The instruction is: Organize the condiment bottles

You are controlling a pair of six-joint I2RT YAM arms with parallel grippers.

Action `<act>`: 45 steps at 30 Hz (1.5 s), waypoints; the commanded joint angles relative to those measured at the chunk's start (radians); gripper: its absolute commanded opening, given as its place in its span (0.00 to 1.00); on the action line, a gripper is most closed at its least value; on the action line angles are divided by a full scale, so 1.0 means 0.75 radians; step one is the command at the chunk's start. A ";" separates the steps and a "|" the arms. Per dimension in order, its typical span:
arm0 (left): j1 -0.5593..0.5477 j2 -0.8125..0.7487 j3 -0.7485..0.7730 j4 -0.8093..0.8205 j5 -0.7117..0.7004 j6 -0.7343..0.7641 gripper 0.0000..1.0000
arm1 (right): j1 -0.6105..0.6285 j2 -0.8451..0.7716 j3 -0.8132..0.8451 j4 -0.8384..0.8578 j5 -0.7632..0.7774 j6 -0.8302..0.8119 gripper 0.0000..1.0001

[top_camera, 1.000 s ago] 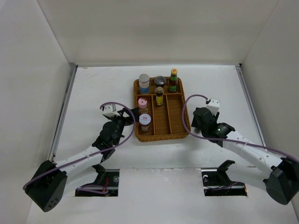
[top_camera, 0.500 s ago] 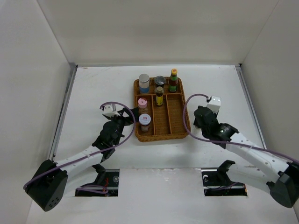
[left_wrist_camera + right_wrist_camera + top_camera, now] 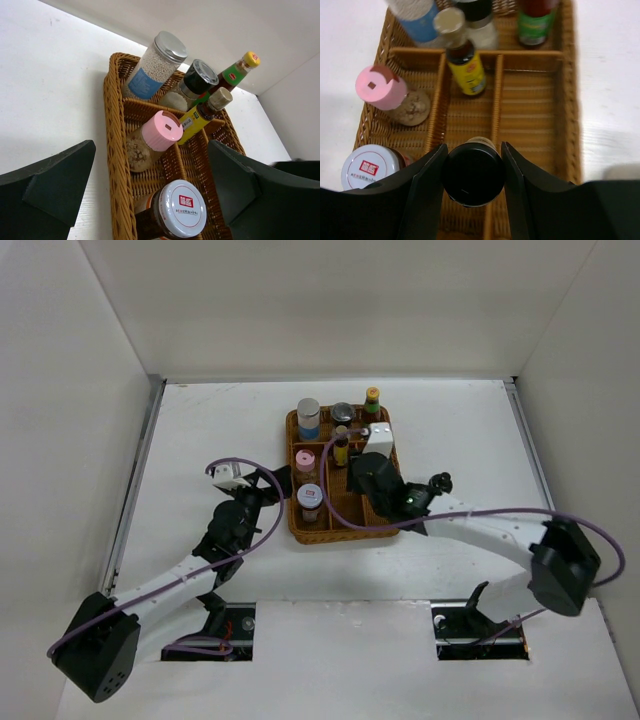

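The right fingers (image 3: 427, 192) are clamped on a black-capped bottle (image 3: 472, 174), which hangs over the middle compartment of the wicker tray (image 3: 570, 105). Straight ahead of them stands a yellow-label bottle (image 3: 465, 70), and a pink-lidded bottle (image 3: 382, 87) stands ahead to their left. The left fingers (image 3: 50, 187) are spread wide. A white-lidded jar (image 3: 177, 207) sits in the tray just ahead of their gap.

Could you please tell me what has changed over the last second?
The right gripper swung left from beside the wicker tray to above it, shut on a black-capped bottle. The left gripper stayed open at the tray's left edge, and the six bottles inside did not move.
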 commanded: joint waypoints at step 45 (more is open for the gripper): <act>0.002 0.021 -0.004 0.052 0.016 -0.009 0.97 | -0.438 -0.573 -0.307 -0.287 0.266 0.101 0.94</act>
